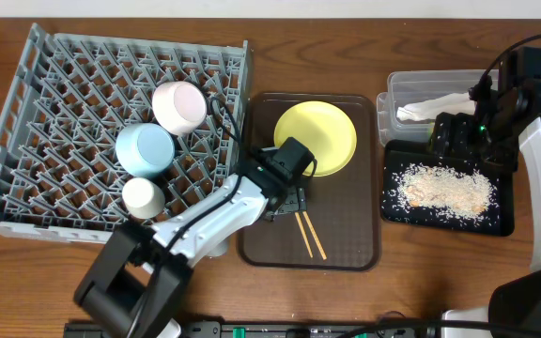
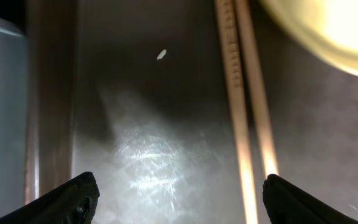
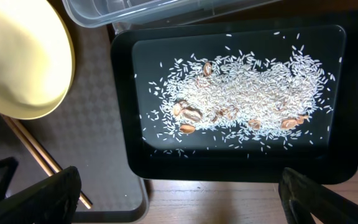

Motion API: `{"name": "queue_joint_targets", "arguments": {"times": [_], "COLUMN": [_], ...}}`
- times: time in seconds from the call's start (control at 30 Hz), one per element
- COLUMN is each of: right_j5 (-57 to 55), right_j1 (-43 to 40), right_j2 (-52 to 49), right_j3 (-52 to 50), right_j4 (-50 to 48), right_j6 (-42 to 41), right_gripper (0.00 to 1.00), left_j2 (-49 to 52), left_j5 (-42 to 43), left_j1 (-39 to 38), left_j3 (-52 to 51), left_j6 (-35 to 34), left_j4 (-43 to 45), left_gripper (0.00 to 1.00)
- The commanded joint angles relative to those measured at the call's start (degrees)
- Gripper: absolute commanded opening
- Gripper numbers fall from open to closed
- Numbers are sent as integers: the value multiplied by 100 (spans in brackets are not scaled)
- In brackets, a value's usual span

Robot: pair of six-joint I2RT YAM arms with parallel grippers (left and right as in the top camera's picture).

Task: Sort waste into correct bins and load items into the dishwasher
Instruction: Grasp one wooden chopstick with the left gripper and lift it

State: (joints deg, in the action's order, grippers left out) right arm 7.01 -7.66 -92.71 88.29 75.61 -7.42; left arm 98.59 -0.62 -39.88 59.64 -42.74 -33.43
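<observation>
The grey dish rack [image 1: 64, 84] holds a white bowl [image 1: 178, 105], a light blue bowl [image 1: 145, 148] and a small off-white cup [image 1: 143, 195]. The yellow plate [image 1: 316, 138] and the wooden chopsticks [image 1: 310, 235] lie on the brown tray [image 1: 346, 244]. My left gripper [image 1: 287, 199] is open and empty low over that tray, the chopsticks [image 2: 247, 124] just inside its right finger [image 2: 179, 199]. My right gripper [image 1: 451, 141] is open and empty [image 3: 179, 199] above the black tray [image 1: 496, 221], which holds rice crumbs [image 3: 241, 93]. The white napkin [image 1: 430, 108] lies in the clear tub [image 1: 411, 84]. The wrapper does not show.
One stray crumb [image 2: 161, 55] lies on the brown tray. The rack's right wall stands close to the brown tray's left edge. In the right wrist view the plate [image 3: 17, 56] and chopsticks [image 3: 36, 155] lie left of the black tray's rim [image 3: 229, 169].
</observation>
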Motion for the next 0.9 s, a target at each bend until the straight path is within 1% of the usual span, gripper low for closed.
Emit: {"name": "queue_joint_targets", "arguments": {"times": [0.0, 0.13, 0.53, 0.57, 0.6, 0.63, 0.67, 0.77, 0.8, 0.87], "right_j5": [-11, -11, -11, -11, -11, -11, -11, -11, -11, -11], "right_j1": [-13, -13, -15, -13, -13, -13, -13, -13, -15, -15], "right_j2": [120, 120, 120, 120, 120, 120, 120, 120, 120, 120], "right_j3": [9, 9, 9, 9, 9, 9, 9, 9, 9, 9], "right_j4": [9, 4, 2, 4, 2, 2, 2, 2, 4, 4], "right_j6": [-22, -22, -22, -22, -22, -22, -22, -22, -22, -22], "right_gripper": [99, 99, 99, 99, 99, 99, 99, 99, 99, 99], "left_j2": [286, 481, 903, 903, 901, 901, 901, 901, 901, 901], "left_j5": [-155, -153, -131, -133, -131, -131, -131, -131, -131, -131], "left_j1": [-13, -13, -59, -61, -59, -59, -59, -59, -59, -59], "left_j3": [-33, -33, -33, -33, -33, -33, -33, -33, -33, -33], "left_j6": [-87, -90, -133, -133, -133, -133, -133, -133, -133, -133], "left_j4": [118, 271, 295, 295, 295, 293, 293, 293, 291, 291], "left_gripper": [87, 87, 86, 82, 74, 60, 52, 40, 32, 30]}}
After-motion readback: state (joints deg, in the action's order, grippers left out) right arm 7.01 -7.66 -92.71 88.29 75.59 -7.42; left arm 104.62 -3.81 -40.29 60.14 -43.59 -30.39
